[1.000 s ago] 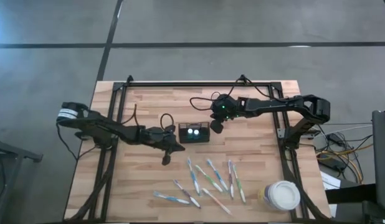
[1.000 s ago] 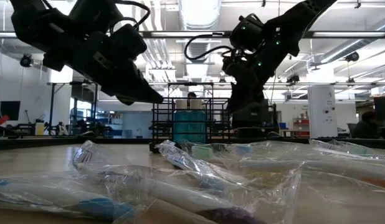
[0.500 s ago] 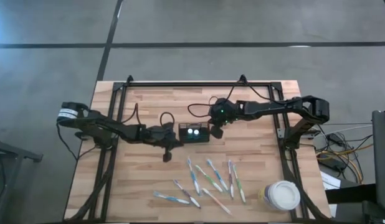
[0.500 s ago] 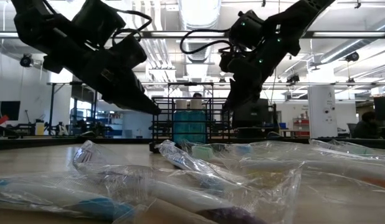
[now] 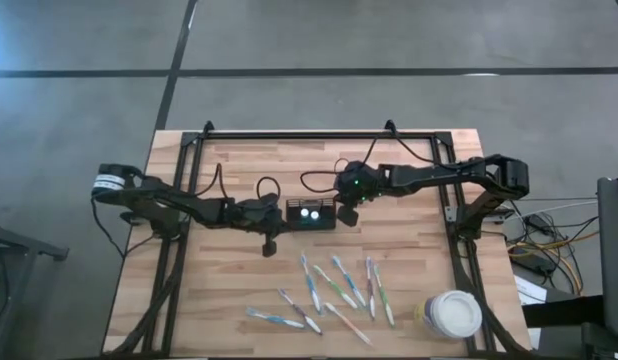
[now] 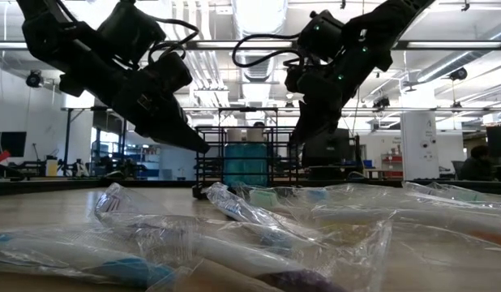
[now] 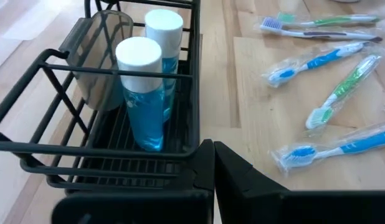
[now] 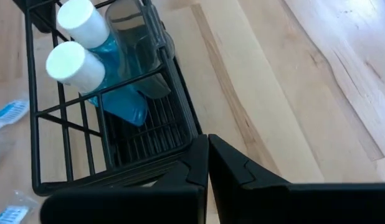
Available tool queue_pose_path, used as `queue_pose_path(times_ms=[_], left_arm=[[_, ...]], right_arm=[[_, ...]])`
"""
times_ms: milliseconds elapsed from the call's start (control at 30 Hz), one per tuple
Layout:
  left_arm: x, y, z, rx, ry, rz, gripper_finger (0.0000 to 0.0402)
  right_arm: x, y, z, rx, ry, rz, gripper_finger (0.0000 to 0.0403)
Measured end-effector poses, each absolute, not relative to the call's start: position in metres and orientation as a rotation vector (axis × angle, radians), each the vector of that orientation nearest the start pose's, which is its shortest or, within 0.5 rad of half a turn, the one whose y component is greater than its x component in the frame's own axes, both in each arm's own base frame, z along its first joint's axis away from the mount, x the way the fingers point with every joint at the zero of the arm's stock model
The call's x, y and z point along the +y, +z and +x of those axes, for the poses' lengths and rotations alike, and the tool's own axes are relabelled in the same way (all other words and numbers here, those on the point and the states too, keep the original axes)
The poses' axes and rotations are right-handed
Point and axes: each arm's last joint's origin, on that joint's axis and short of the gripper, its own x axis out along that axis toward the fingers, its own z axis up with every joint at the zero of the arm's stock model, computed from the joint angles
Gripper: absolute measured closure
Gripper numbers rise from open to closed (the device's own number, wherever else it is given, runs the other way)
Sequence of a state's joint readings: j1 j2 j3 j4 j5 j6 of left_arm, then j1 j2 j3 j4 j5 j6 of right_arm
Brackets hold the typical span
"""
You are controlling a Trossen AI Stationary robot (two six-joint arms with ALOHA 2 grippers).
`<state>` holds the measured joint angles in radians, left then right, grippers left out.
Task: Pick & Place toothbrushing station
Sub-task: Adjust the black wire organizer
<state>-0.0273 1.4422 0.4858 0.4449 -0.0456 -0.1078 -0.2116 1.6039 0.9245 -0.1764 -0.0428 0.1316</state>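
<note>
The black caddy (image 5: 312, 213) sat right between both grippers. Left gripper (image 5: 270, 243) and right gripper (image 5: 347, 212) each hung just beside an end, fingers pinched together, holding nothing.

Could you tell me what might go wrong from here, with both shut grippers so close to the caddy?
The left gripper and right gripper flank the black caddy, both shut. A nudge could slide or tip it. The two blue bottles stand loose inside and might topple. Wrapped toothbrushes lie nearby and could be swept aside.
</note>
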Motion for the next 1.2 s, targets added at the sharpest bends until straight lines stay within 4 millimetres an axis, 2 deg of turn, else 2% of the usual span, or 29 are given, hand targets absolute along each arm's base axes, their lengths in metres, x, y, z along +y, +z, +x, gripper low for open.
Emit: queue_pose_path(times_ms=[1200], left_arm=[[-0.0024, 0.1511, 0.2597, 0.527, 0.056, -0.087, 0.0401]], right_arm=[[-0.0573, 0.1841, 0.3115, 0.887, -0.211, 0.272, 0.0394]])
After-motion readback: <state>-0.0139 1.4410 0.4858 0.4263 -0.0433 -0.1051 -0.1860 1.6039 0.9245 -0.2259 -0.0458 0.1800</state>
